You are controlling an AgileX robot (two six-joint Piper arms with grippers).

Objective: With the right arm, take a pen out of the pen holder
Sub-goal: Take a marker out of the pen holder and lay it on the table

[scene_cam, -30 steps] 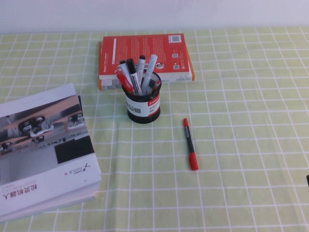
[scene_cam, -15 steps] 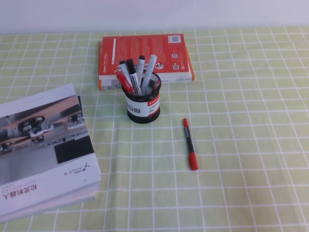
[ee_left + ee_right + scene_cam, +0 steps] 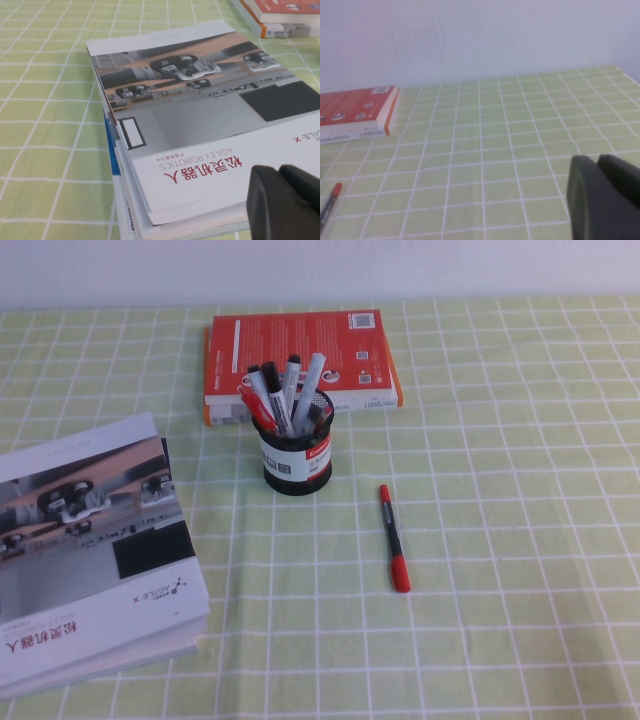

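— What sort of place is this, would you say?

— A work table in an office or a robotics lab. The table is covered with a green checked cloth, and there is a plain white wall behind it.

— What makes it look like an office?

— The stationery and reading matter. A black mesh pen holder is full of markers, a red pen lies loose on the cloth, and an orange book lies flat behind the holder.

— And the lab part?

— The stack of booklets. Its top cover reads "AGILEX ROBOTICS", with Chinese characters beside that, above photos of robot machines on benches.
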